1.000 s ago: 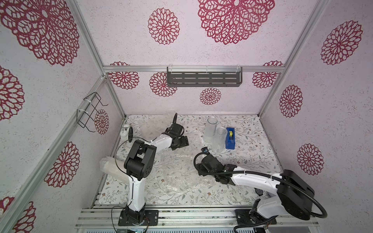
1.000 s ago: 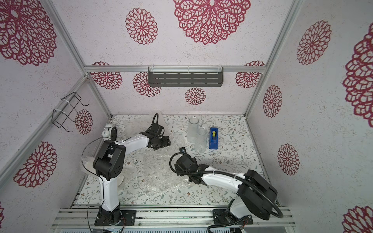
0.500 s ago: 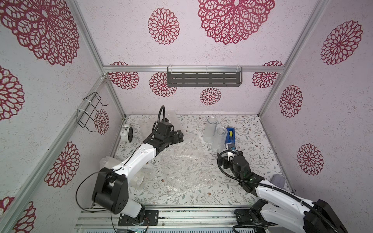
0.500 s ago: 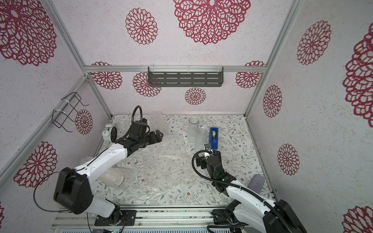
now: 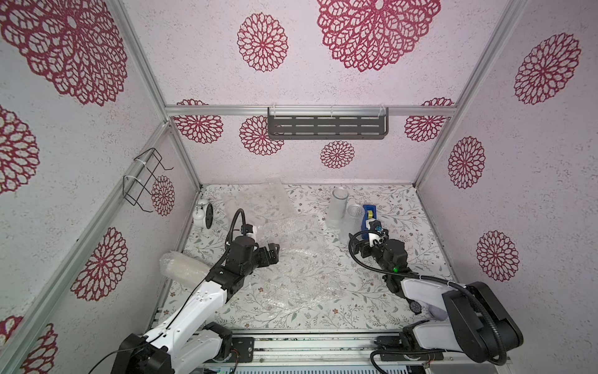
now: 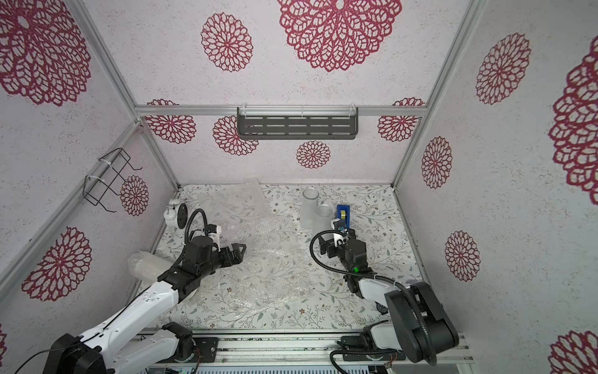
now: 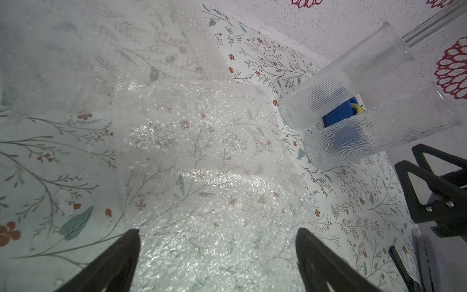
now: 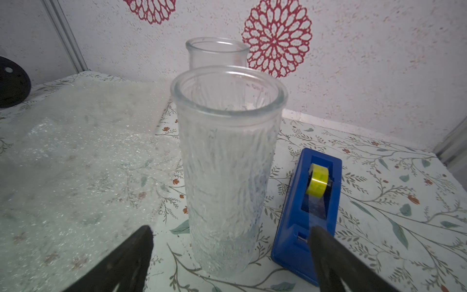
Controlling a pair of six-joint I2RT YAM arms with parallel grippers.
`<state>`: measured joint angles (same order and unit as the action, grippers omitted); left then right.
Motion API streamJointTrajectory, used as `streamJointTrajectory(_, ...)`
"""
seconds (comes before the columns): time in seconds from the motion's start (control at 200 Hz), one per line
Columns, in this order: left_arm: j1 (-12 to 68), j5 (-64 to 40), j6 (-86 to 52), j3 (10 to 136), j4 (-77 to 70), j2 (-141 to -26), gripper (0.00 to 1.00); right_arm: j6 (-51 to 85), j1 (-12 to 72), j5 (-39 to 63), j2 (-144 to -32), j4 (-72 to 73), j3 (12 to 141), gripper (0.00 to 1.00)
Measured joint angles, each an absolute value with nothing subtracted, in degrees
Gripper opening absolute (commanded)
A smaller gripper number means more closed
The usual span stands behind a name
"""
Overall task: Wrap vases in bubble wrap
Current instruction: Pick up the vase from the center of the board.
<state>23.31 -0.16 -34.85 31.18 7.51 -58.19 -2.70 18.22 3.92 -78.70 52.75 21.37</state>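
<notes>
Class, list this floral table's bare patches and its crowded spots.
Bare: between the blue tape dispenser and the right wall; along the front rail, before the clear bubble wrap sheet. Crowded: around the frosted glass cylinder and clear ribbed glass.

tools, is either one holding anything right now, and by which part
Nothing is held. The right tool is open in front of the textured glass vase without touching it; the left tool is open over the bubble wrap.

The left arm [image 5: 207, 294] and right arm [image 5: 417, 288] are showing white shells, black joints, looped black cables [image 5: 238, 210] and black fingers [image 7: 113, 260], the right's green light [image 5: 395, 269] glowing.
</notes>
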Motion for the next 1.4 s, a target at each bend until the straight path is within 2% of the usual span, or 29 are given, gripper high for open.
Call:
streamJointTrajectory(0.43, 23.31, 0.97, -34.65, 31.07, 5.17, -58.65, 0.98, -3.07, 14.63, 15.35, -93.65, 63.79, 29.93, 0.97)
streamJointTrajectory(0.645, 23.29, 3.31, -35.29, 31.07, 5.17, -60.84, 0.98, -2.55, 14.0, 18.0, -98.41, 67.4, 32.34, 0.86)
streamJointTrajectory(0.831, 22.5, 5.43, -37.69, 31.07, 5.08, -64.75, 0.98, -0.91, 13.89, 20.29, -101.14, 71.83, 32.32, 0.71)
streamJointTrajectory(1.031, 21.08, 5.15, -39.64, 32.25, 5.37, -72.64, 1.0, -0.23, 13.89, 20.27, -100.86, 74.08, 30.7, 0.62)
streamJointTrajectory(1.121, 20.78, 4.89, -40.12, 34.26, 6.04, -77.03, 0.91, -0.12, 13.89, 19.9, -99.33, 73.32, 29.56, 0.57)
streamJointTrajectory(1.266, 20.34, 4.27, -40.25, 38.61, 7.01, -83.5, 0.89, 0.08, 13.89, 19.18, -93.84, 67.79, 28.08, 0.5)
streamJointTrajectory(1.401, 19.94, 3.75, -40.27, 40.99, 7.22, -87.48, 0.87, -0.03, 14.46, 17.26, -85.78, 61.17, 27.55, 0.48)
